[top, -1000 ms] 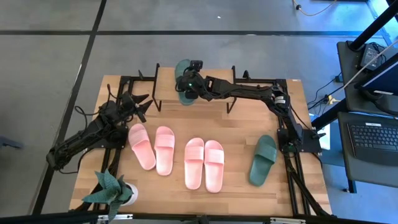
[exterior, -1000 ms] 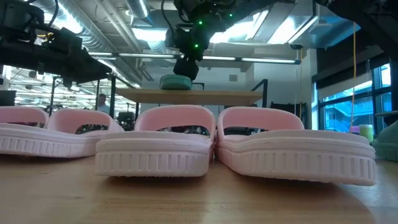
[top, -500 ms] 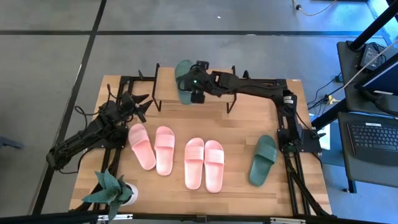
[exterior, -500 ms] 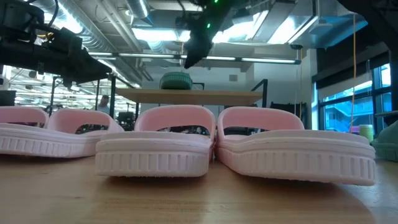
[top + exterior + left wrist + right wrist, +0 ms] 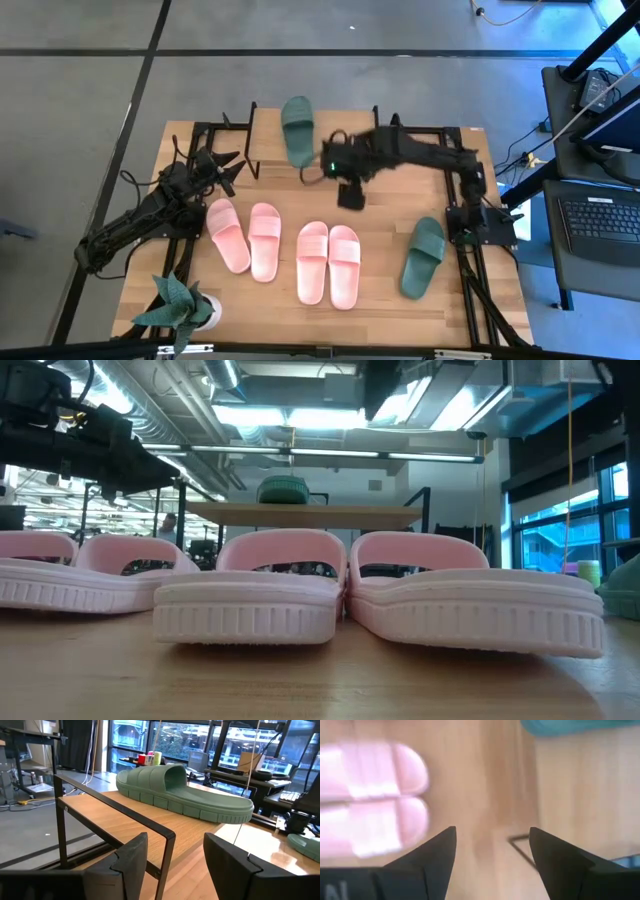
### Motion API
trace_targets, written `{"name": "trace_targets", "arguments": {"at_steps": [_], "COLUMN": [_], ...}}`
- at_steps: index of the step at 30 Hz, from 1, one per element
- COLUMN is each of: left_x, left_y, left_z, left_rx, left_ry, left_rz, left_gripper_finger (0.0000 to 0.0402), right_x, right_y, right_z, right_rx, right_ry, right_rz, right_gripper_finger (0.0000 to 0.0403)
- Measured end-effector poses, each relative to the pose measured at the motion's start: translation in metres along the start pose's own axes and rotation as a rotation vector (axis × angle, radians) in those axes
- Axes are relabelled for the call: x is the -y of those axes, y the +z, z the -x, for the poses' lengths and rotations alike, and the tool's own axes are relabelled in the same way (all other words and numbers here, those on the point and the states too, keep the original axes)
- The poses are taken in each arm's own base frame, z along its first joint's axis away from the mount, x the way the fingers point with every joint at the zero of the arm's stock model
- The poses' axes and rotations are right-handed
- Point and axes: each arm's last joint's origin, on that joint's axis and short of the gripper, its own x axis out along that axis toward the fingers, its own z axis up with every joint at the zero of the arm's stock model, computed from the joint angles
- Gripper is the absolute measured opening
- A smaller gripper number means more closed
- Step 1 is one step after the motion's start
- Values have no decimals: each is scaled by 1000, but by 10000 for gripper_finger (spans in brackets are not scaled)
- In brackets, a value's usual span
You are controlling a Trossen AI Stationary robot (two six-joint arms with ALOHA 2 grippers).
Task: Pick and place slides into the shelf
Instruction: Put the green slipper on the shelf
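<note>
On the shelf (image 5: 262, 140) lies one green slide (image 5: 297, 126).

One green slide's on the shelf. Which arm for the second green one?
Right, probably. The right tool is open and empty over the table, and the remaining green slide lies on that arm's side. The left tool waits at the shelf's left end, with the four pink slides in between.

Right hand (image 5: 349, 194) open, left hand (image 5: 228, 172) open

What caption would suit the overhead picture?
One green slide lies on the shelf; the empty right gripper hangs over the table near four pink slides.
</note>
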Motion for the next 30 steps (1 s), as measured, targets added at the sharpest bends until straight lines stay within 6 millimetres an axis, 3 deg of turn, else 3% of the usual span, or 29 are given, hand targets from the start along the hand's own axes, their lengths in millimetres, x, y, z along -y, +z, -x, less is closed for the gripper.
{"name": "trace_targets", "arguments": {"at_steps": [3,6,13,19,24,30], "left_x": [0,0,0,0,0,-1], "left_y": [0,0,0,0,1,1], "left_z": [0,0,0,0,0,0], "left_rx": [0,0,0,2,14,19], "left_ry": [-1,-1,-1,-1,20,41], "left_rz": [0,0,0,0,0,5], "left_gripper_finger": [186,186,186,186,186,186], "right_x": [-38,-71,-127,-159,-176,-189], "right_y": [-19,-44,-109,-159,-188,-214], "right_z": [5,0,-22,-52,-77,-84], "right_rx": [-25,-65,-157,-237,-314,-358], "right_ry": [10,-98,-205,-297,-263,-263], "right_rz": [12,-63,-287,-264,-305,-234], "right_gripper_finger": [252,252,252,252,252,249]}}
